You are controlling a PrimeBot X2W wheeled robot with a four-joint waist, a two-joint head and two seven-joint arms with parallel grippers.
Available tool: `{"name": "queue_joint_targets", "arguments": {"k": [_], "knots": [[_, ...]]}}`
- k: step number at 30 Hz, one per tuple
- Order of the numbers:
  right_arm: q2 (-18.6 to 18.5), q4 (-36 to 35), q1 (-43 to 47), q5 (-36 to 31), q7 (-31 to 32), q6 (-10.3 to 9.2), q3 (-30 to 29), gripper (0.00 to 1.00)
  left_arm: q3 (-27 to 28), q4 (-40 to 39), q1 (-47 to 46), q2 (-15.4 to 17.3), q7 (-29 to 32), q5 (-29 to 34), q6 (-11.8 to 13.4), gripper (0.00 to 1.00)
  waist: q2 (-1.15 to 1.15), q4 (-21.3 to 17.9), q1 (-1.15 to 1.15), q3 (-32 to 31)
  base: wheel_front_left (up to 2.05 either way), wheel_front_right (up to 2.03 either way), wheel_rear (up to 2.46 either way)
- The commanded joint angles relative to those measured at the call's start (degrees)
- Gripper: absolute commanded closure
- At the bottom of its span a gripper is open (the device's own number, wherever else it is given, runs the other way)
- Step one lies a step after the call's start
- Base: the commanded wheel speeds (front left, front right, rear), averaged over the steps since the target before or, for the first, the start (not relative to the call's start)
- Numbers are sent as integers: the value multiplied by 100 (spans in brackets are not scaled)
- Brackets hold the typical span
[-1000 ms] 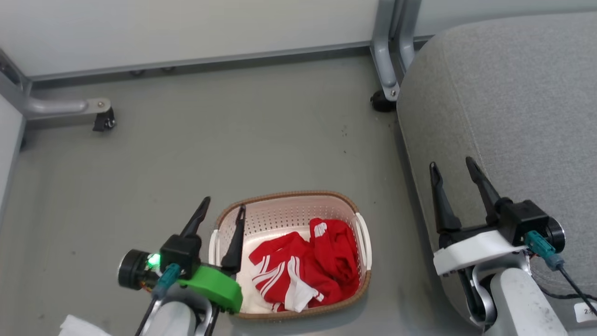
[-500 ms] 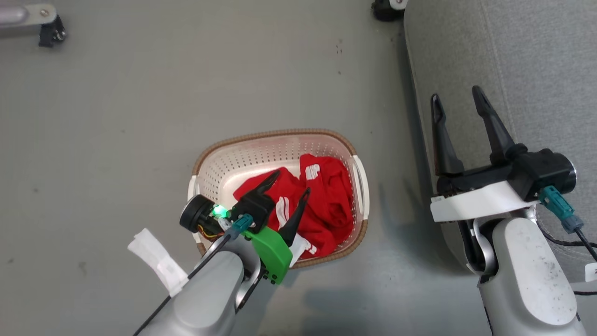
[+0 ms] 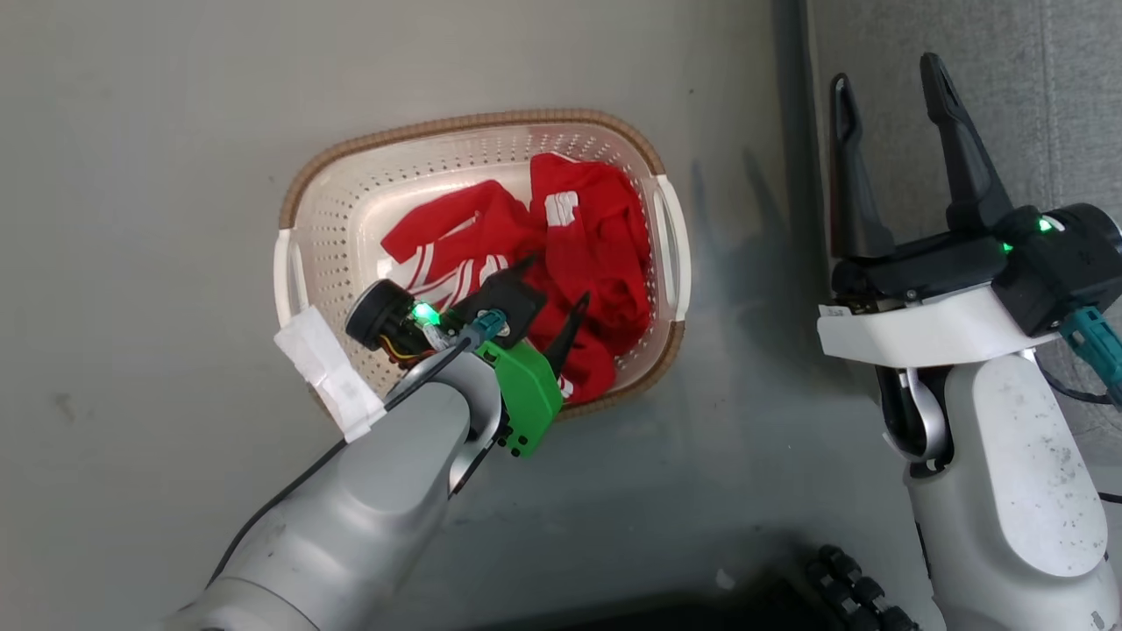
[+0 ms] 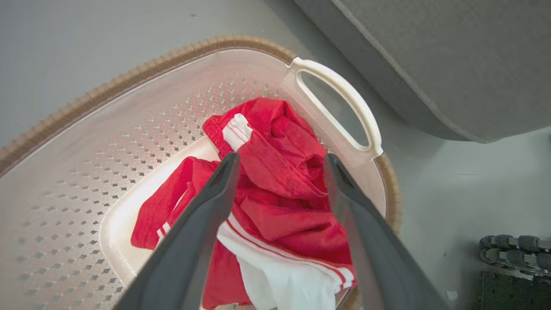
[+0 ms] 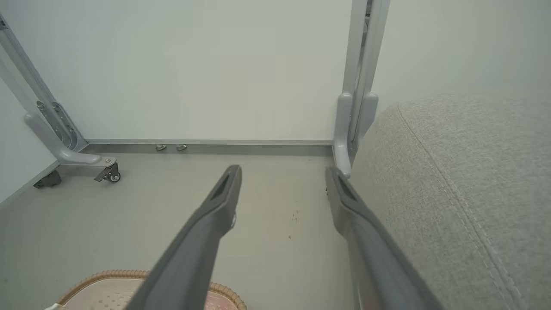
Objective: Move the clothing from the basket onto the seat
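Observation:
The cream-white basket (image 3: 465,120) with a brown rim stands on the grey floor. The red clothing (image 3: 587,228) with white stripes lies bunched in its right half. My left gripper (image 3: 557,279) hangs open inside the basket just above the pile. In the left wrist view its fingers (image 4: 206,215) straddle the clothing (image 4: 280,181) without pinching it, with the basket (image 4: 129,82) wall behind. My right gripper (image 3: 885,70) is open and empty, raised at the left edge of the grey seat (image 3: 1052,88). The right wrist view has that gripper (image 5: 282,171) over bare floor, beside the seat (image 5: 473,181).
Grey metal frame legs (image 5: 353,129) with casters (image 5: 109,174) stand against the white wall beyond the basket. The basket's right handle (image 4: 344,103) lies close to the seat's side. A dark ribbed wheel (image 3: 859,587) of my base shows at the bottom.
The head camera has tipped down, shifting the whole picture. My left gripper moved from the basket's left rim to over the clothing, still open. The right gripper has moved lower, still by the seat.

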Motion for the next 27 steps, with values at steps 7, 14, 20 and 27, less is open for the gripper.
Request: {"name": "queue_joint_targets", "arguments": {"k": [7, 14, 20, 27], "knots": [[-7, -224, -220, 103, -19, 0, 92, 0, -358, 469, -527, 38, 149, -445, 98, 0, 0, -375, -2, 1153, 0, 0, 0], [-6, -301, -302, 254, -19, 0, 227, 0, -565, 964, -809, 36, 326, -768, 137, 0, 0, -564, -2, 1518, 0, 0, 0], [-7, -301, -317, 373, -19, 0, 321, 0, -631, 1337, -997, 35, 543, -1015, 195, 0, 0, -667, -2, 1664, 0, 0, 0], [-7, -348, -300, 480, -19, 0, 429, 0, -590, 1615, -1109, 37, 765, -1321, 222, 0, 0, -811, -2, 1781, 0, 0, 0]]}}
